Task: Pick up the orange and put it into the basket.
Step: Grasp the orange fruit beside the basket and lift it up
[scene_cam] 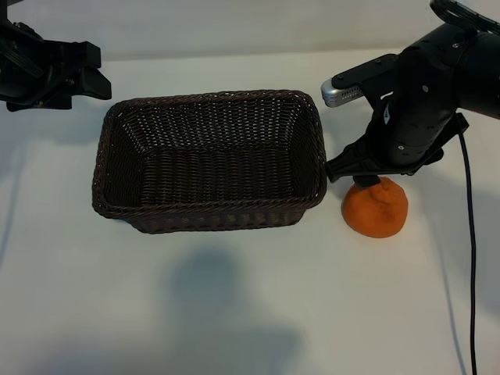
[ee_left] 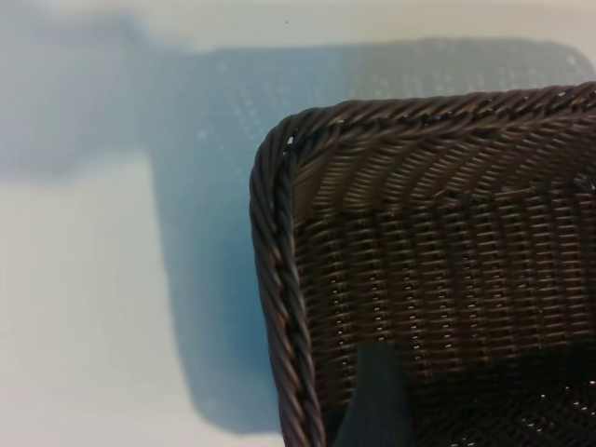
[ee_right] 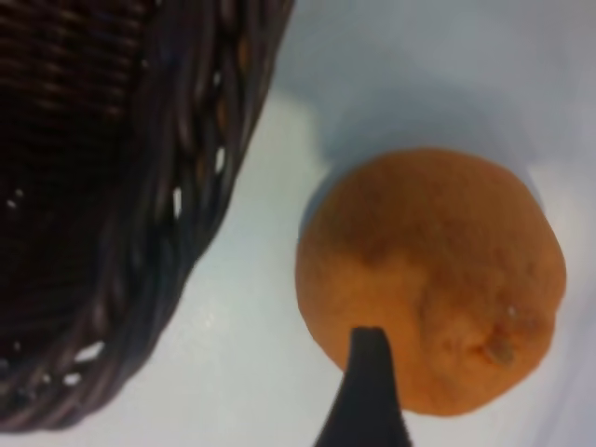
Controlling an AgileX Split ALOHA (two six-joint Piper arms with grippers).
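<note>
The orange (scene_cam: 376, 208) rests on the white table just right of the basket (scene_cam: 117, 205)'s near right corner. It is bright, dimpled and roundish, and its stem nub shows in the right wrist view. My right gripper (scene_cam: 362, 181) hangs open right above the orange's top, and the fruit is not held. In the right wrist view one dark finger (ee_right: 369, 382) lies across the orange (ee_right: 438, 270), beside the basket rim (ee_right: 186, 186). The dark brown wicker basket is empty. My left gripper (scene_cam: 92, 74) is parked open at the far left, above the basket's back left corner (ee_left: 279, 158).
The right arm's black cable (scene_cam: 469, 258) runs down the table's right side. White tabletop (scene_cam: 234, 312) stretches in front of the basket, with a soft shadow on it.
</note>
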